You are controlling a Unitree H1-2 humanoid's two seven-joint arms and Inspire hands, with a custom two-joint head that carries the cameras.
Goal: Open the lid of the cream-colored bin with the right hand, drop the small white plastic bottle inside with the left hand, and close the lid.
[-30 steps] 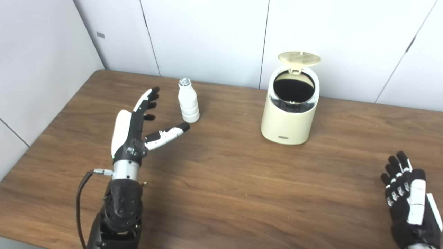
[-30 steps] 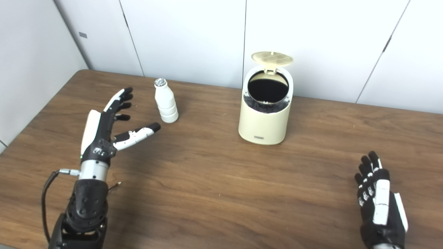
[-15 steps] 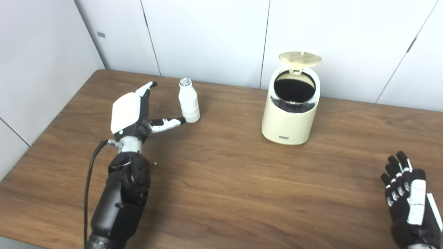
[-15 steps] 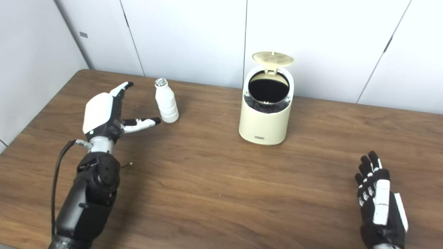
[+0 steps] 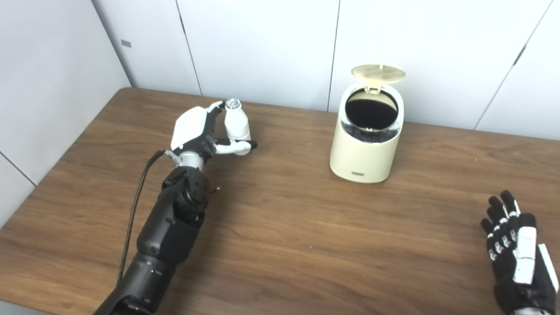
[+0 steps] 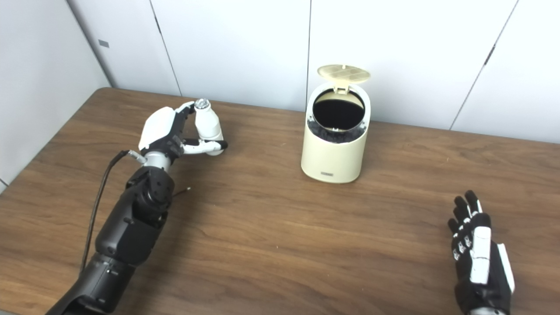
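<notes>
The small white plastic bottle (image 5: 236, 124) stands upright on the brown table (image 5: 284, 227) at the far left. My left hand (image 5: 203, 133) is right against it, fingers spread behind its neck and the straight thumb lying across the front of its base; the hand is not closed on it. The cream-colored bin (image 5: 365, 153) stands at the far middle, its lid (image 5: 378, 73) hinged up and the dark inside showing. My right hand (image 5: 518, 258) rests open and empty at the near right, far from the bin.
White wall panels (image 5: 262, 48) close off the table's far and left sides. A black cable (image 5: 135, 201) runs along my left forearm.
My left hand has moved forward and to the right, from short of the bottle to around it, and turned palm-inward. The bottle, bin and right hand have not moved.
</notes>
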